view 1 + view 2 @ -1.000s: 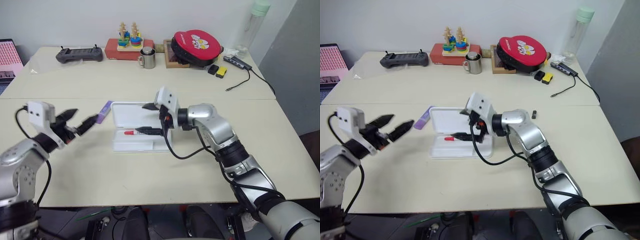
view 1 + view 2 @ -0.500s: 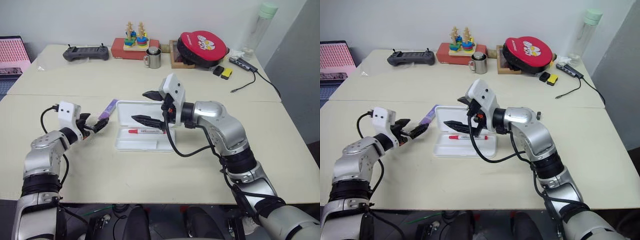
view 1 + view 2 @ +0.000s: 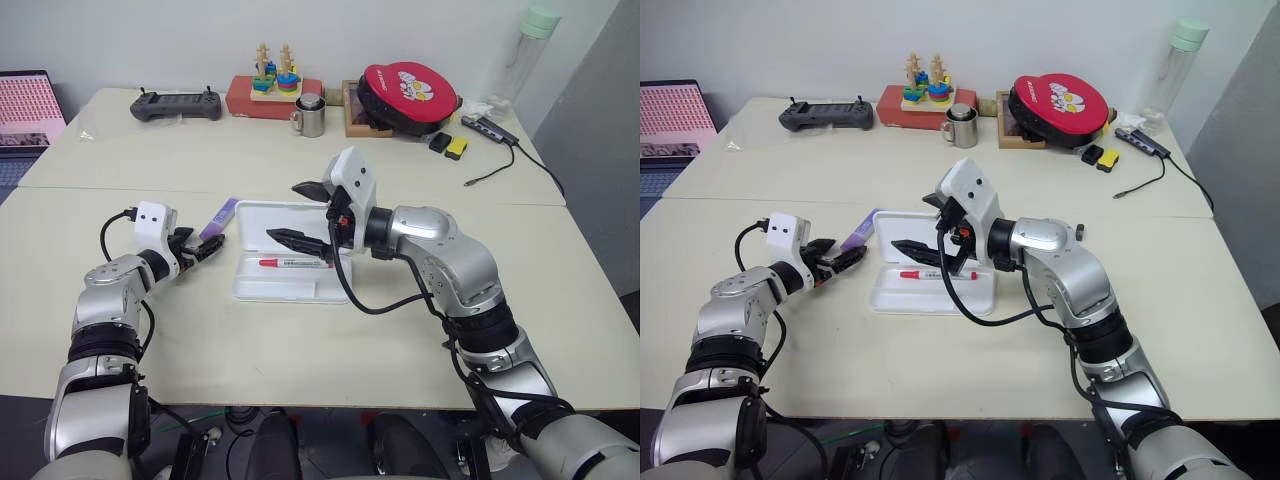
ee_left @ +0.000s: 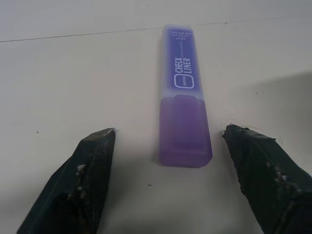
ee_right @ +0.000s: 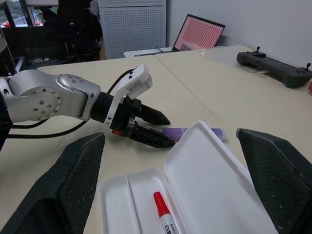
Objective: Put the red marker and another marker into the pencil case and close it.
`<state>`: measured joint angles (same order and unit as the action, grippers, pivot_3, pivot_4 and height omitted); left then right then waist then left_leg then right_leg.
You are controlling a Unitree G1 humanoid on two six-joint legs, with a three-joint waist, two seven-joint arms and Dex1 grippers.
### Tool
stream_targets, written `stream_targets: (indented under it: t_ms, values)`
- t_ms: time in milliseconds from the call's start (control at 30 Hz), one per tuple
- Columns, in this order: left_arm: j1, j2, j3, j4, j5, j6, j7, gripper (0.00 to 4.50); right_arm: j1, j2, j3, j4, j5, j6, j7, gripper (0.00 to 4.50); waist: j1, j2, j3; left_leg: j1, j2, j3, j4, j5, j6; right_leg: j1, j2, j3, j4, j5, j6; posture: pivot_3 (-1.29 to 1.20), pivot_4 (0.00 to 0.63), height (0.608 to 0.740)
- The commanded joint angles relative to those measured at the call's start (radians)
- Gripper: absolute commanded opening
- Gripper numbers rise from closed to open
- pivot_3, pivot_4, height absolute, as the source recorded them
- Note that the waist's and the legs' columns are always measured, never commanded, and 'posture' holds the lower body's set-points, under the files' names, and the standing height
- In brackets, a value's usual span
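Purple highlighter [image 4: 184, 121] between left claw [image 4: 170, 170] fingers

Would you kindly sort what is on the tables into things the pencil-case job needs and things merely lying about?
Needed:
red marker
purple highlighter
pencil case

Lying about:
controller
steel mug
stacking toy
red round case
bottle
laptop

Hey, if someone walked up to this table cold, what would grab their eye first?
Probably the open white pencil case mid-table, with the red marker lying in its tray. Above it hangs the right tool, fingers spread wide. Left of the case, the left tool straddles the near end of the purple highlighter on the table, not yet gripping it.
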<state>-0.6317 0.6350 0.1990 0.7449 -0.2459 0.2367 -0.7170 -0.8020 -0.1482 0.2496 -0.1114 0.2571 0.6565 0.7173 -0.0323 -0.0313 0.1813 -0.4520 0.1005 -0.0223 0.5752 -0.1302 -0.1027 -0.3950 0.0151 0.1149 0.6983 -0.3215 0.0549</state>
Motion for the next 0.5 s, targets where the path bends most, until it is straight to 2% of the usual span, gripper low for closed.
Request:
stream_targets:
  t_ms: [33,300,500]
  values:
    - [-0.040,-0.023,-0.026,0.021,0.021,-0.023,-0.017,2.88,-0.018,-0.004,-0.018,-0.046,0.017,-0.009,-0.008,4.50,0.002,0.000,0.000,0.000,0.000,0.000,0.000,0.000,0.000,0.000,0.000,0.000,0.000,0.000,0.000,0.00,0.150,0.740]
    - [-0.103,-0.042,-0.033,0.127,0.052,-0.091,-0.001,1.22,-0.014,-0.016,-0.017,-0.056,0.016,-0.002,-0.016,4.50,0.003,0.000,0.000,0.000,0.000,-0.001,0.001,0.000,0.000,0.001,0.000,-0.001,0.000,0.000,0.000,0.00,0.150,0.740]
    - [-0.083,-0.020,0.006,0.159,0.043,-0.111,0.052,1.21,-0.007,-0.033,-0.035,-0.074,0.032,0.003,-0.018,4.50,0.001,0.000,0.000,0.000,0.000,-0.001,0.001,0.000,0.000,0.001,0.000,-0.001,0.000,0.000,0.000,0.00,0.150,0.740]
